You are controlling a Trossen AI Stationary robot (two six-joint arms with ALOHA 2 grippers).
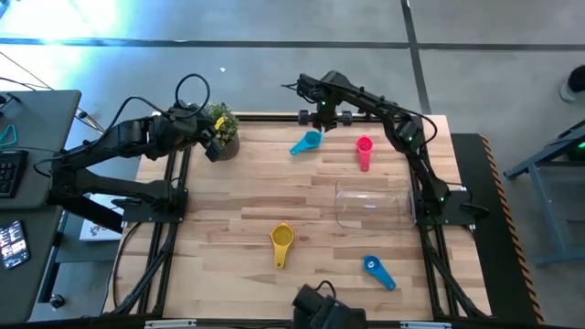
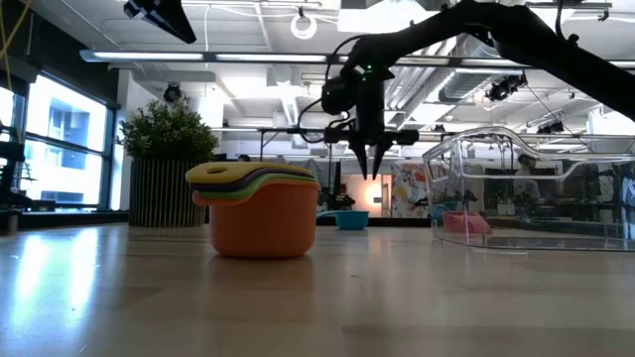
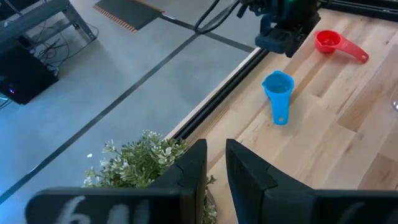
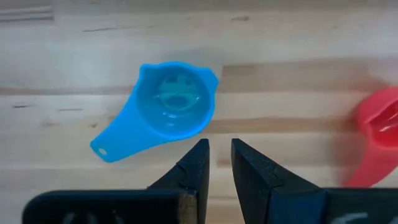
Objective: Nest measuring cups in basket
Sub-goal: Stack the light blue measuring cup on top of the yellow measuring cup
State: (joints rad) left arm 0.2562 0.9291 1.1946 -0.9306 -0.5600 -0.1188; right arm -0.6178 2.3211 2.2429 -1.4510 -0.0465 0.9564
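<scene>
My right gripper (image 1: 322,117) hovers above the table's far edge, pointing down, fingers nearly together with a narrow gap and touching nothing. The light blue cup (image 4: 168,109) lies just below and in front of it, bowl up, on the wood (image 1: 308,143). The magenta cup (image 1: 364,151) lies to its right. The clear basket (image 1: 373,203) stands at the right of the table. A stack of salmon, green, purple and yellow cups (image 2: 263,213) sits near the middle (image 1: 281,243). A blue cup (image 1: 377,270) lies near the near edge. My left gripper (image 3: 214,168) waits over the plant, nearly shut.
A potted green plant (image 1: 221,132) stands at the far left corner under the left arm. Black rails (image 1: 274,116) frame the table's edges. Bare wood lies between the stack and the far cups. A camera mount (image 1: 324,309) sits at the near edge.
</scene>
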